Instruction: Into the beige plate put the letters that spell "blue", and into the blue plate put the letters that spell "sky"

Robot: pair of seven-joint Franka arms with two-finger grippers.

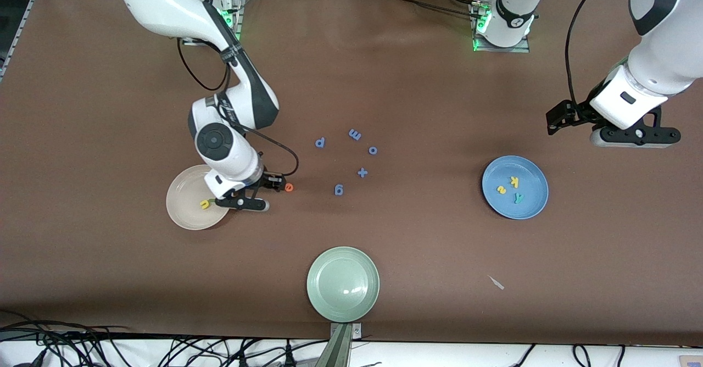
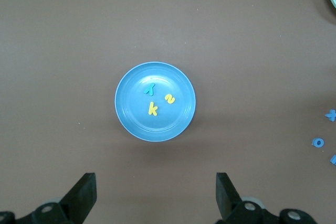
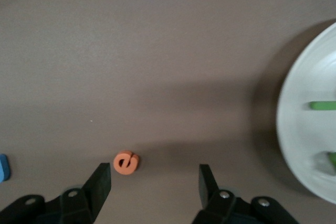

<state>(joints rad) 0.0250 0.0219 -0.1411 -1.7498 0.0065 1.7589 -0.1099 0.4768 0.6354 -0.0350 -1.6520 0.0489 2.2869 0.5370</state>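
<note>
- Orange e (image 1: 289, 187) is the letter in hand, we judge: it lies on the bare desk (image 1: 417, 257) just beside the beige plate (image 1: 184, 213), toward the middle of the desk, and is not yet in that plate.
- In the beige plate we see the yellow u (image 1: 205, 205); the right wrist view also shows a green bar-shaped l (image 3: 323, 105) and a darker green piece, probably the b, cut off at the picture's edge.
- "Sky" looks finished: the yellow s (image 2: 169, 98), yellow k (image 2: 152, 109) and teal y (image 2: 149, 89) all lie in the blue plate (image 2: 126, 119).
- Right gripper (image 3: 155, 174) hangs low over the desk between the e and the beige plate's rim; its jaws stand well apart and hold nothing.
- Next, we think, it must shift sideways until the e sits between the jaws, descend, close, then carry the letter over the rim.
- Left gripper (image 2: 156, 187) waits high, just off the blue plate toward the robots, jaws wide open and empty.
- Blue letters (image 1: 351, 158) and the pale green plate (image 1: 343, 283) are not part of the job.
</note>
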